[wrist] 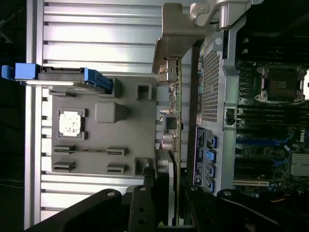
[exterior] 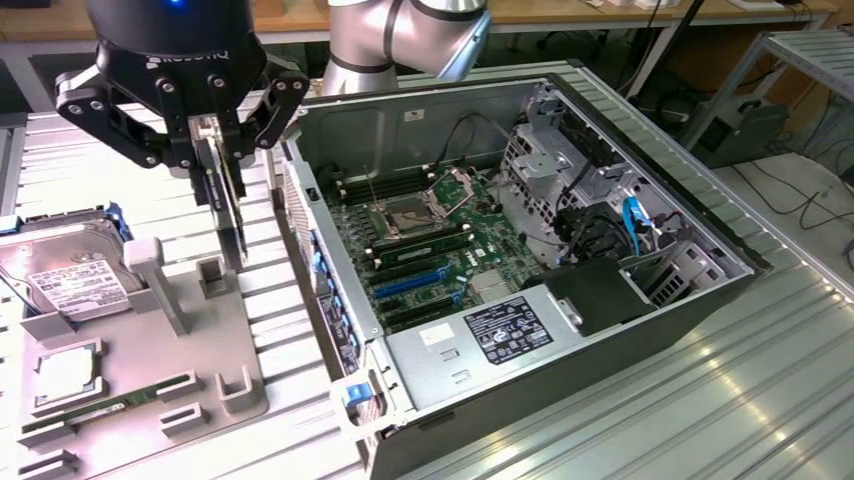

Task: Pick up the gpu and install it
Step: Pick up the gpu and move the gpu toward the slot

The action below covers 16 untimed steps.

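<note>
My gripper is shut on the gpu, which hangs edge-on and upright below the fingers. The card is held above the grey fixture tray, just outside the rear wall of the open PC case. In the wrist view the gpu appears as a thin green board seen from its edge, with its silver end bracket at the far end and the gripper clamped around the near end. The motherboard's blue expansion slots lie inside the case, to the exterior view's right of the card.
A silver hard drive in a blue caddy stands on the tray's far side. A CPU and a thin RAM stick lie in tray pockets. The case's drive cage and cables sit at the exterior view's right.
</note>
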Available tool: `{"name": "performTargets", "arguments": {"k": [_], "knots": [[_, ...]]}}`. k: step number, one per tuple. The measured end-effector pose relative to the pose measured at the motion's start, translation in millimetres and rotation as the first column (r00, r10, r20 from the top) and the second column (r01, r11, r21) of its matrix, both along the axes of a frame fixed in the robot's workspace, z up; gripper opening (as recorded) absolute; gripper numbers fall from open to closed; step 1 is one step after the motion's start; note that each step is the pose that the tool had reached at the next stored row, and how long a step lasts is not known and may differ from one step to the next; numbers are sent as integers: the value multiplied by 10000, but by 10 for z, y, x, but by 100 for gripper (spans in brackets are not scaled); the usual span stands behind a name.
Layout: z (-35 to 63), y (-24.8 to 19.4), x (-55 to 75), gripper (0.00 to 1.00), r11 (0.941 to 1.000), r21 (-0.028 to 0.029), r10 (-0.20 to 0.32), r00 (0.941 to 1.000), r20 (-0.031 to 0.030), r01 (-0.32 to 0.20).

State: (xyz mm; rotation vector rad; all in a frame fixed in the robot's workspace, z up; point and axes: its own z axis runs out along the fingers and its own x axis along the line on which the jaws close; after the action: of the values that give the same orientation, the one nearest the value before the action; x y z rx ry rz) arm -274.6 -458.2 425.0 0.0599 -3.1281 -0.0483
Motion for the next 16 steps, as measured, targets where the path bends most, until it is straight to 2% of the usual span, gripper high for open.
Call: {"name": "performTargets", "arguments": {"k": [6, 16], "knots": [[-1, 0, 63, 29, 10000, 1, 0, 10000, 0, 0], [-1, 0, 261, 29, 10000, 0, 0, 10000, -1, 0]]}}
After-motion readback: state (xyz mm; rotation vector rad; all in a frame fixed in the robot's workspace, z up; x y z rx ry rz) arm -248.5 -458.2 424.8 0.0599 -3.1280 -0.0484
